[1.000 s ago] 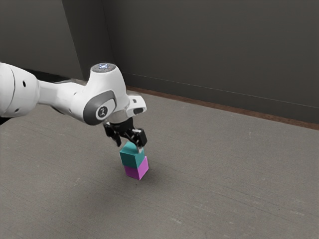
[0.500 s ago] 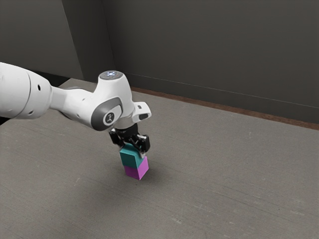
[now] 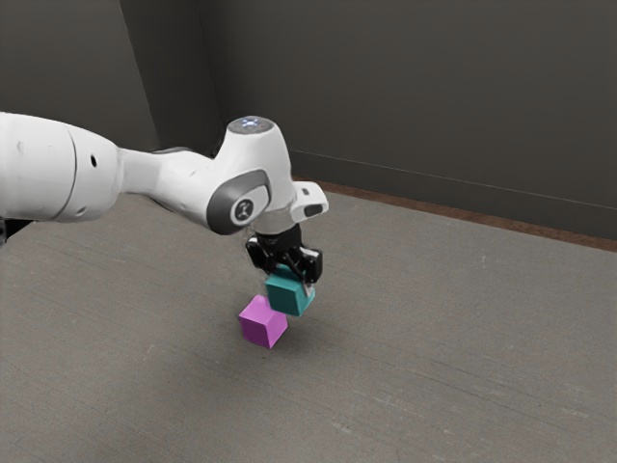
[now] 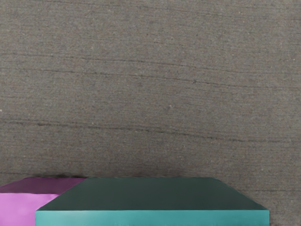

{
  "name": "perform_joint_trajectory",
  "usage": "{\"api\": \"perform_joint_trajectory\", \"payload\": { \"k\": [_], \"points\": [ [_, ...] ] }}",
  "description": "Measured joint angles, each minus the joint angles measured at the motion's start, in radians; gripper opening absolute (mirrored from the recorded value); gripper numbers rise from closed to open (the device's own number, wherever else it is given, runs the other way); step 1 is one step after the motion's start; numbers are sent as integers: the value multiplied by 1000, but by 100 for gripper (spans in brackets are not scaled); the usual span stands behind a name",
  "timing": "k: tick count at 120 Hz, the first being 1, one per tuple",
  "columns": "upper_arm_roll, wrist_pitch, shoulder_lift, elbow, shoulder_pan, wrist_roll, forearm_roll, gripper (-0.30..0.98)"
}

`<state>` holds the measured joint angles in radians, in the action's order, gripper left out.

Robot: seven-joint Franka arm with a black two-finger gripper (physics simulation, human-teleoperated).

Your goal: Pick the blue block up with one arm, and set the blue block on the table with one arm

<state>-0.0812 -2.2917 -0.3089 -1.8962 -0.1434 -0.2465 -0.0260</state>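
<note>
One gray table (image 3: 443, 338) lies under one white Franka arm (image 3: 249, 178), whose one black gripper (image 3: 286, 280) has its two fingers (image 3: 311, 265) clamped on one teal-blue cube (image 3: 288, 295), held tilted above the table, higher than one magenta cube (image 3: 260, 323) resting there.

There are two blocks in all: one blue block (image 3: 287, 294) near the centre of the exterior view, and one pink block (image 3: 258, 323) a little lower and to its left in the frame. The wrist view has the same two along its lower edge. There is one robot arm (image 3: 183, 183) at upper left, with two fingers (image 3: 310, 267), and one desk (image 3: 443, 338) across the lower frame.
</note>
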Motion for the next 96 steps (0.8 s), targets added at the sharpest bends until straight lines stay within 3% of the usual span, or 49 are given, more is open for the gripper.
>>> {"api": "perform_joint_trajectory", "payload": {
  "k": [14,50,96],
  "points": [
    [-49,-25,-37,8,-11,-18,-3,39],
    [-56,-94,-147,27,-18,-51,-6,40],
    [-46,-109,-132,48,-7,-63,0,60]
  ]
}}
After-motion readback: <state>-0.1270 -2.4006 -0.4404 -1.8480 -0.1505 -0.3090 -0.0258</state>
